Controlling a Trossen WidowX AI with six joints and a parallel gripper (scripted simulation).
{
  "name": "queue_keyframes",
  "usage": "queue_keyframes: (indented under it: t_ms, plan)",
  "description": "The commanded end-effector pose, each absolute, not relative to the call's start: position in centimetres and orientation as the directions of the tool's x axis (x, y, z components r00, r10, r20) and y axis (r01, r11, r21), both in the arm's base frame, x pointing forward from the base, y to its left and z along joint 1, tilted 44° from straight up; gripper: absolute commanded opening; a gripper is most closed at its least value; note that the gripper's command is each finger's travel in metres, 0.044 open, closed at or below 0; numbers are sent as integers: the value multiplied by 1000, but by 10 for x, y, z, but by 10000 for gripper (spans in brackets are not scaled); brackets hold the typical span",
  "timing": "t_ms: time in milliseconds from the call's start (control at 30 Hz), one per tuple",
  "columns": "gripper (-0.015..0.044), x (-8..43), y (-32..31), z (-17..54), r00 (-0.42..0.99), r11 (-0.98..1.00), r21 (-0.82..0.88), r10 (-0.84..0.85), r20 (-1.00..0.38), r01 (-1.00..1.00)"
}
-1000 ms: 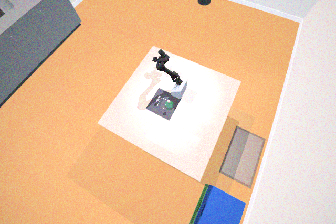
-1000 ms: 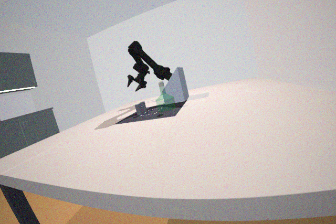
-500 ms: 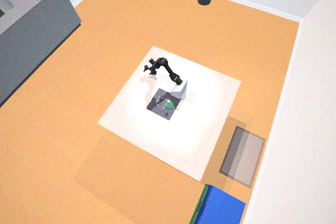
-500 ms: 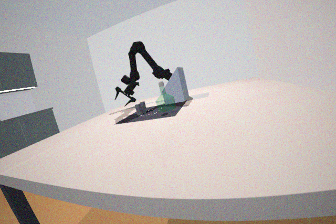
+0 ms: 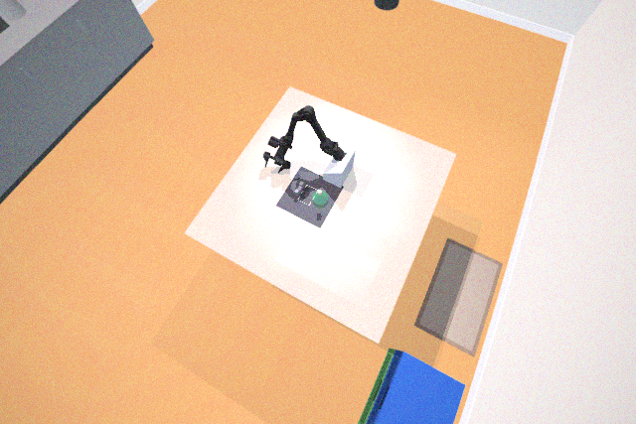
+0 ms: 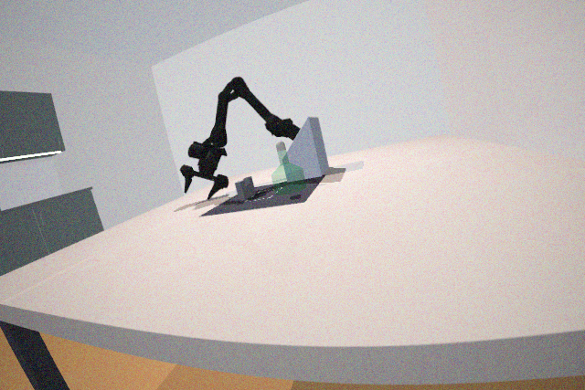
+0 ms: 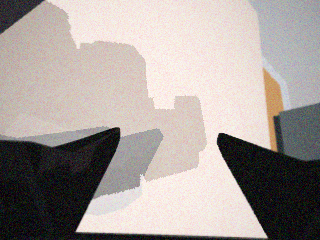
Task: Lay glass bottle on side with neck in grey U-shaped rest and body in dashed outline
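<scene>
We are seeing the orange floor (image 5: 128,255) (image 6: 118,357) (image 7: 271,95) spreading widest, taking the top view as our clock face, twelve at its upper edge. The grey cabinet (image 5: 77,34) is standing on it at ten o'clock from the pale table (image 5: 334,275) (image 6: 307,272) (image 7: 210,65), while a blue block (image 5: 423,388) is lying toward five. Over the table, we are bending our black arm (image 5: 319,129) (image 6: 257,101) upward and then down to the gripper. The dark mat (image 5: 300,209) (image 6: 236,207) is lying on the table, with the pale wedge (image 5: 346,170) (image 6: 309,150) rising between one and two o'clock from its middle. We are holding the gripper (image 5: 273,168) (image 6: 196,195) (image 7: 169,134) above the table, outside the mat, at ten o'clock from the bottle; its jaws are standing wide apart, gripping nothing. The green glass bottle (image 5: 320,198) (image 6: 287,178) is standing upright on the mat, neck up, at three o'clock from the mat's middle. The dashed outline (image 5: 305,203) (image 6: 261,200) is showing toward nine from the bottle, and the small grey rest (image 5: 296,187) (image 6: 244,188) is sitting toward ten, apart from the bottle.
</scene>
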State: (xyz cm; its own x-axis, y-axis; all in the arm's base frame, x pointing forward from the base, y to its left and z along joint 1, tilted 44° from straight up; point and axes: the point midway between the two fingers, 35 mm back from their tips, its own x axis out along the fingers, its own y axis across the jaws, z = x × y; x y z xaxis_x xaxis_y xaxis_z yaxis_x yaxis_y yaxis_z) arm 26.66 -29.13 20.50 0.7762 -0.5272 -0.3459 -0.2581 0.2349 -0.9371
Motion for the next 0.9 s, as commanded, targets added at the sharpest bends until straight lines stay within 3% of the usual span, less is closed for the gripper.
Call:
queue_keyframes:
  t_ms: [0, 400, 733, 867]
  plan:
    - [440, 305, -253, 179, 775, 329, -887, -445, -448, -324]
    - [440, 372, -87, 100, 658, 430, -676, -218, -721, -598]
    - [440, 351, 46, 59, 530, 281, -560, -181, -829, -780]
    - [440, 349, 61, 53, 530, 272, -554, -164, -832, -787]
